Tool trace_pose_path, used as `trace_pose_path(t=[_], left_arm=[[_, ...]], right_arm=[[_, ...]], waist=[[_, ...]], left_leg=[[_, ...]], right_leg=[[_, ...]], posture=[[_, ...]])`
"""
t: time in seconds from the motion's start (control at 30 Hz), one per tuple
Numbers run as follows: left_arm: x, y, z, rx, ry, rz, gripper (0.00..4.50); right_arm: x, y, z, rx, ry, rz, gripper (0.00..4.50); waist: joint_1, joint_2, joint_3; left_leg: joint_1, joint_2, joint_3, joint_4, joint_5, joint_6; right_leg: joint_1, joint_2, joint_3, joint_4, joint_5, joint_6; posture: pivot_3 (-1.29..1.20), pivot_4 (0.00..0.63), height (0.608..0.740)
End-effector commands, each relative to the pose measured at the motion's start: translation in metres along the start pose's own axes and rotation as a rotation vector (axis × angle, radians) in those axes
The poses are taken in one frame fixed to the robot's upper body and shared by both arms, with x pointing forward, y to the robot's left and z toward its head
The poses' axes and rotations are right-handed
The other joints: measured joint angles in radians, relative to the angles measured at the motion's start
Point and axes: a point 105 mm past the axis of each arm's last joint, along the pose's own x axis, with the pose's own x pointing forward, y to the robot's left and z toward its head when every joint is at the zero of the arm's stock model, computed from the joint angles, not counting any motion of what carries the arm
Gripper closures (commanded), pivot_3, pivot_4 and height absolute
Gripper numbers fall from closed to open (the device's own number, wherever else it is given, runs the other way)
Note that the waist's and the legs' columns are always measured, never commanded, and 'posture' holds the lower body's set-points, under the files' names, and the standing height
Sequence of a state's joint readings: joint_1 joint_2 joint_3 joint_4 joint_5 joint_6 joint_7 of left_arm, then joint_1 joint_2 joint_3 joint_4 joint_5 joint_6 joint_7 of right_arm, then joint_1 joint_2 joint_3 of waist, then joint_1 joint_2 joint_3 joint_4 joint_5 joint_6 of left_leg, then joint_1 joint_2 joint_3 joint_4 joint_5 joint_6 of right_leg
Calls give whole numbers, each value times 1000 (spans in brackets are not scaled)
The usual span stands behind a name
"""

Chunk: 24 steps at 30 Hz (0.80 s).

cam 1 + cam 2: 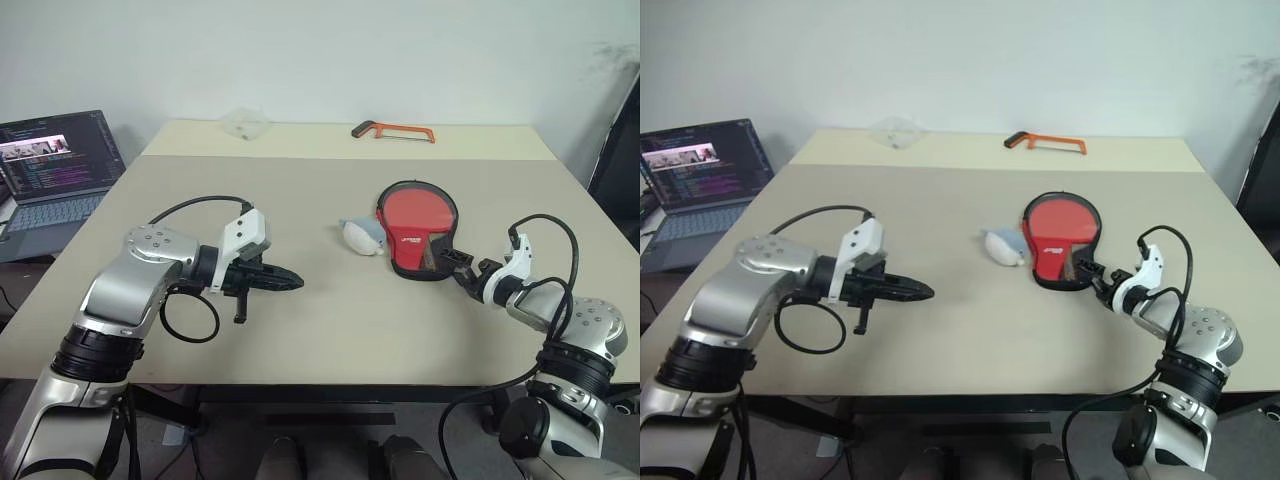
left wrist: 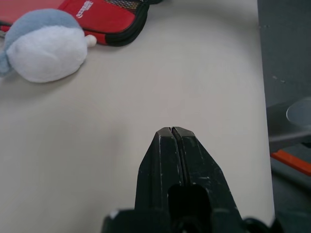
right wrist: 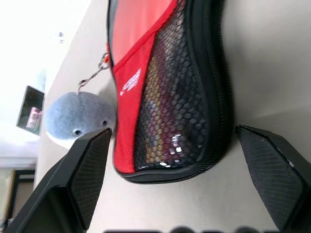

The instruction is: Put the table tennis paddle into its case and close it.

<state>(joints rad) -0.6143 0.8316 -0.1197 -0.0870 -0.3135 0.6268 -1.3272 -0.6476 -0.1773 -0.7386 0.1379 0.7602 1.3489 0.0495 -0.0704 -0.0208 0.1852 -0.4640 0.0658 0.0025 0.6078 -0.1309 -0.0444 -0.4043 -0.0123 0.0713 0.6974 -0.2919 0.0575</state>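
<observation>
The right wrist view looks along the right claw [image 3: 177, 182], whose two black fingers [image 3: 90, 167] stand spread as wide as they go, with nothing between them but the narrow handle end of the case [image 3: 194, 97]. That end lies just ahead of the fingertips and apart from them; the pads are not touching the fabric. The case lies flat on the worktop [image 1: 330, 330] with its cover over, its red outer face up inside the black zipper rim, and a black mesh panel covers the handle end. Something brownish shows dimly through the mesh. It may be the handle of the table tennis paddle, but I cannot tell that for sure.

In the left eye view the left claw [image 1: 290, 282] hovers over the bare worktop, well apart from the case, its fingers pressed together and holding nothing. A small stuffed toy [image 1: 362, 236], grey and white, lies just beside the case's left edge and seems tied to it by a short chain. An orange hacksaw [image 1: 393, 130] and a clear plastic piece [image 1: 245, 122] lie at the far edge, and an open laptop [image 1: 55, 175] stands on a side table to the left.

As I judge it, the paddle is probably already in place, and closing is all that is left: the flap is already folded over but the zipper is undone. The right claw looks set to take the near end, perhaps to grip or steady it.
</observation>
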Motion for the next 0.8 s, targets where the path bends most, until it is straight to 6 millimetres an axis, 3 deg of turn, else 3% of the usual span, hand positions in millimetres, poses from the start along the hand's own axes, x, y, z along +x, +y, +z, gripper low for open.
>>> trace_pose_path(t=[0.03, 0.27, 0.3, 0.4, 0.7, 0.73, 0.8], left_arm=[[-9, 0, 10, 36, -11, 25, 4471], [-4, -1, 8, 35, -1, 33, 4471], [-4, -1, 9, 35, -4, 34, 4496], [-5, -2, 10, 36, -7, 36, 4500], [-8, -5, 6, 22, 2, 55, 4500], [-9, -5, 6, 21, 3, 55, 4500], [-9, -5, 5, 20, 4, 56, 4500]], right_arm=[[10, 27, -3, -13, 19, 104, 0], [21, 25, -3, -15, 9, 77, 0], [23, 22, -3, -9, 3, 61, 180], [28, 15, -4, 0, 1, 32, 968], [31, 17, -8, -15, 33, 45, 4251], [31, 19, -10, -18, 42, 54, 4467], [29, 23, -16, -29, 70, 74, 4467]], waist=[[-3, 0, 0], [-5, 0, 0], [-5, 0, 0], [-6, 0, 0], [-14, 0, 0], [-14, 0, 0], [-14, 0, 0]], left_leg=[[0, 0, 0, 0, 0, 0], [0, 0, 0, 0, 0, 0], [0, 0, 0, 0, 0, 0], [0, 0, 0, 0, 0, 0], [0, 0, 0, -1, 0, 0], [0, 0, 0, -1, 0, 0], [0, 0, 0, 0, 0, 0]], right_leg=[[0, 0, 0, 0, 0, 0], [0, 0, 0, 0, -1, 2], [0, 0, 0, 0, -2, 3], [0, 0, 0, 0, -2, 3], [0, 0, 1, 0, -2, 2], [0, 0, 0, 0, -2, 2], [0, 0, 1, 0, -2, 3]], posture=[[0, 150, 740], [0, 150, 740], [0, 150, 740], [0, 150, 740], [0, 150, 740], [0, 150, 740], [0, 150, 740]])
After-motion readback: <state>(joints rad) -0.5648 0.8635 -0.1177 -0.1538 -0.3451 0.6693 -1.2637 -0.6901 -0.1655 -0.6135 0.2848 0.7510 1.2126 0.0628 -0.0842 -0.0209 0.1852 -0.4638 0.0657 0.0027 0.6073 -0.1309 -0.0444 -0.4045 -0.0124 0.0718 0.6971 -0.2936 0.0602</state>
